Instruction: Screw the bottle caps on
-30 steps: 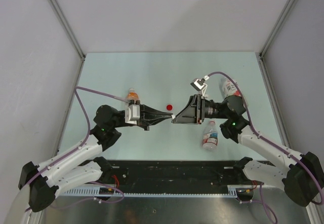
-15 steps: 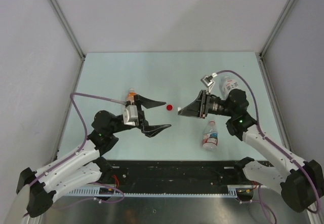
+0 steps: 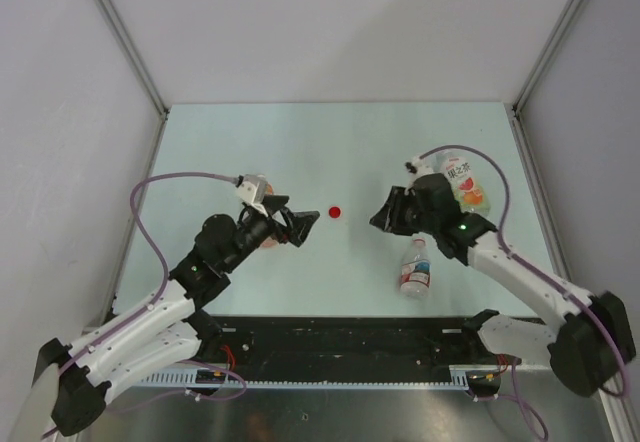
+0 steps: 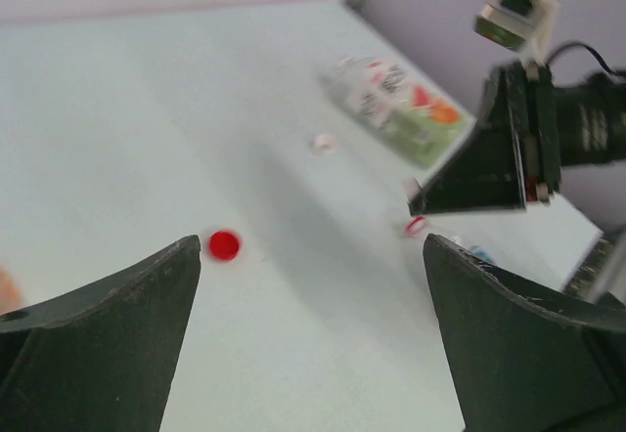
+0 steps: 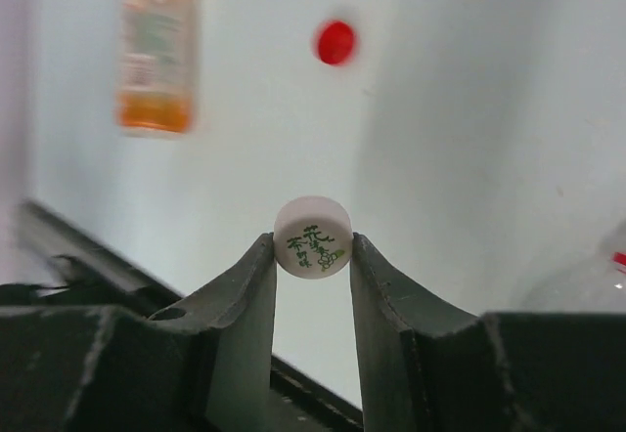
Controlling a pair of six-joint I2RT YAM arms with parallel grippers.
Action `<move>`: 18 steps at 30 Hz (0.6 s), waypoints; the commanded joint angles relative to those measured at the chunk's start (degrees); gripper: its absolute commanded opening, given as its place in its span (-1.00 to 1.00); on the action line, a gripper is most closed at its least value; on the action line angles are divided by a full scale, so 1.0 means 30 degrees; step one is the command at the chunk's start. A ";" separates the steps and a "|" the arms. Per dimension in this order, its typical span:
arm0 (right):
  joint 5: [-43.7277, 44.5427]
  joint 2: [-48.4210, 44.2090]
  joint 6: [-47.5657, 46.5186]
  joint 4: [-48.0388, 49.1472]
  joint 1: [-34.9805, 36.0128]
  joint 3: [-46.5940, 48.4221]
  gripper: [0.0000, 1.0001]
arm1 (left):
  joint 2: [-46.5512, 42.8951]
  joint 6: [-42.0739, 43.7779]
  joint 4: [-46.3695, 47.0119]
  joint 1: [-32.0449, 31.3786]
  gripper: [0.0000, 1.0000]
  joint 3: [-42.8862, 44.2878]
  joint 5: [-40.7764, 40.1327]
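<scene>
- Right tool (image 5: 311, 248) is clamped on a small round white plastic cap (image 5: 313, 237). The cap is pinched edge-on between the two dark fingers, and you can see green print on its flat face. It's up off the pale green worktop (image 3: 300, 142), not resting on anything.
- Left tool (image 4: 310, 251) is wide open with nothing between the fingers, hovering above the worktop and pointing toward the middle.
- The little round red plastic cap (image 3: 335, 211) sits loose on the worktop between the two tools, a bit nearer the left one and touching neither.
- There's a second small white cap (image 4: 323, 142) lying further back, just beside the clear plastic bottle with the white label and dark print (image 3: 462, 184). That bottle is on its side at the far right, behind the right arm.
- The clear bottle with the red-and-white label (image 3: 415, 267) is lying down near the front edge, just below the right tool, with its neck pointing away from the arm bases.
- The small clear bottle of orange liquid (image 5: 155, 46) is over by the left arm. It's mostly hidden from above but shows up blurry in the right wrist view.
</scene>
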 commanded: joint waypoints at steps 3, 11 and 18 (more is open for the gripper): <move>0.5885 0.4779 -0.1480 -0.1189 0.2163 0.1267 -0.77 | 0.0782 -0.2563 -0.5418 0.0150 0.99 0.1526 -0.6041; 0.7858 0.8657 -0.1308 -0.0263 0.3906 0.1812 -0.62 | 0.0779 -0.2975 -0.5855 0.0148 0.99 0.0979 -0.6024; 0.9345 1.0426 -0.1601 -0.0565 0.4992 0.2582 -0.40 | 0.0540 -0.3277 -0.6487 0.0159 0.99 0.0977 -0.6925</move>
